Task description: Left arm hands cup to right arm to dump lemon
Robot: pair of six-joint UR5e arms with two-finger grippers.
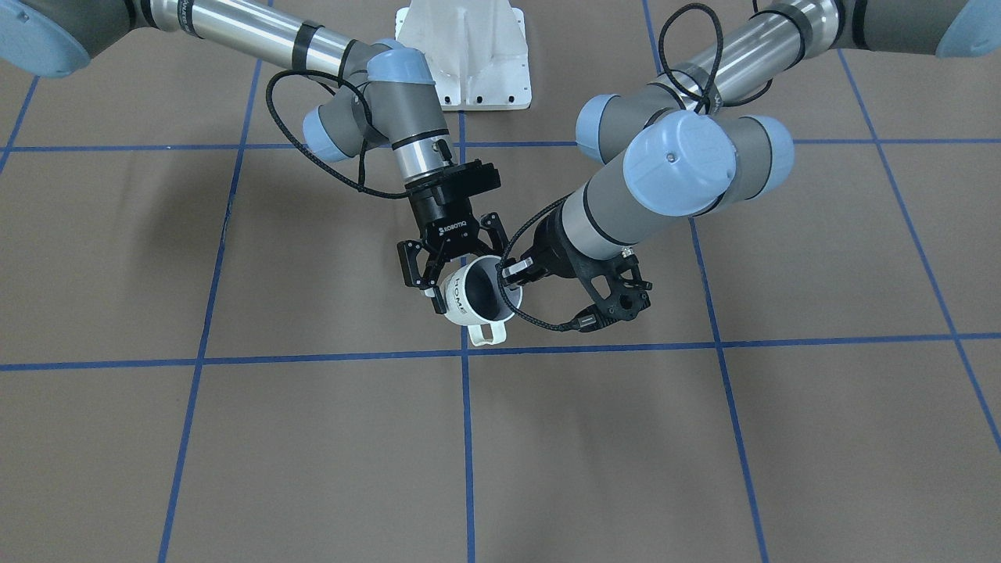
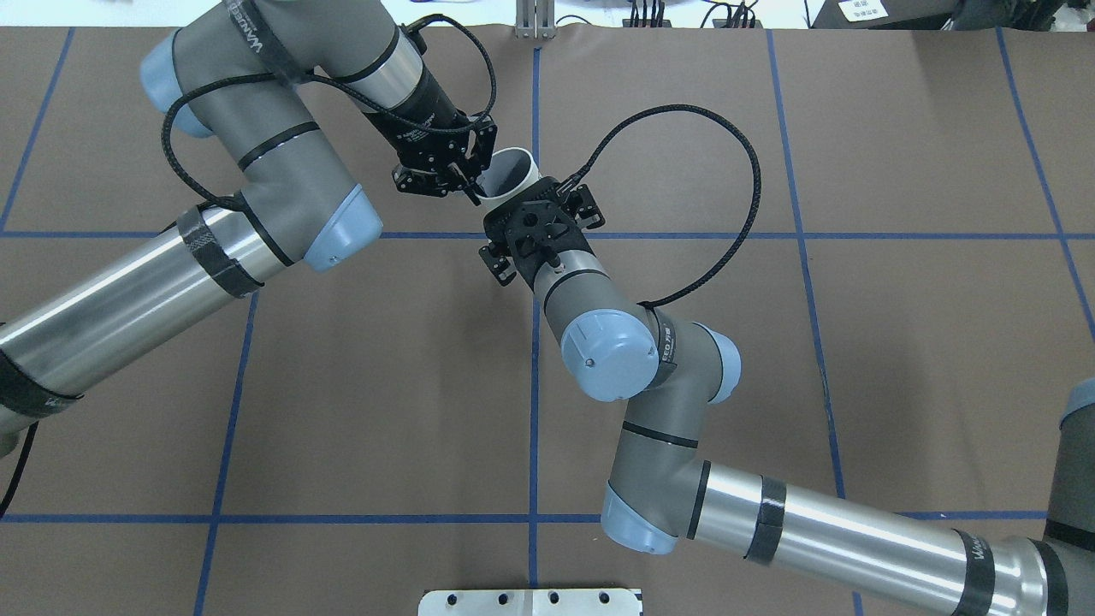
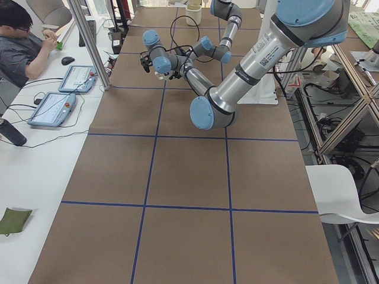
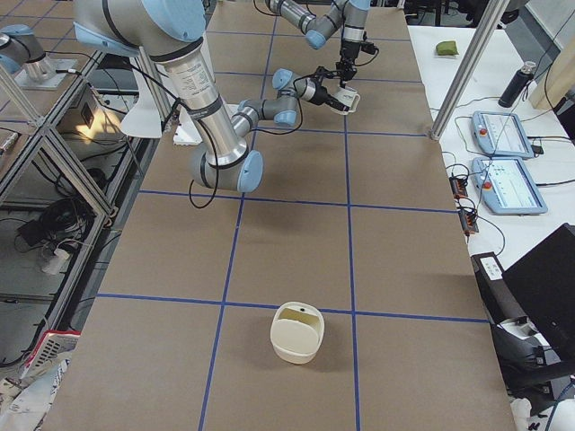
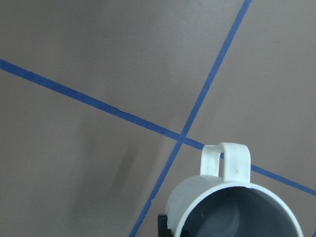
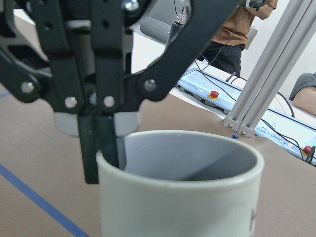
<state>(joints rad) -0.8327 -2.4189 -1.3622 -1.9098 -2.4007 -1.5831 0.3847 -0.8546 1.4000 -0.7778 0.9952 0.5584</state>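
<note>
the cup (image 1: pixel 469 301) hung clear of the brown table (image 1: pixel 235 438), just on the robot's side of a crossing of blue tape lines (image 1: pixel 466 352) on the centre line. it hung tilted, mouth up but leaning toward the robot's left. its handle (image 1: pixel 486 335) pointed away from the robot, toward the operators' side, and the lettering (image 1: pixel 456 299) faced the robot's right.

the left gripper (image 1: pixel 512 271) was clamped on the rim, on the side toward the robot's left. the right gripper (image 1: pixel 461 266) was spread wide, one finger on either side of the cup's body; whether they touched it could not be told.

the right wrist view alone showed the pinch: one of the left gripper's fingers (image 6: pixel 90 148) ran down outside the wall, the other inside it. the left wrist view looked into the grey inside, too dim to make out what lay there. the overhead view gave only the mouth and a strip of wall. the exterior left and right views took in a cream tub (image 4: pixel 297 333) on the table, well apart from the arms.
</note>
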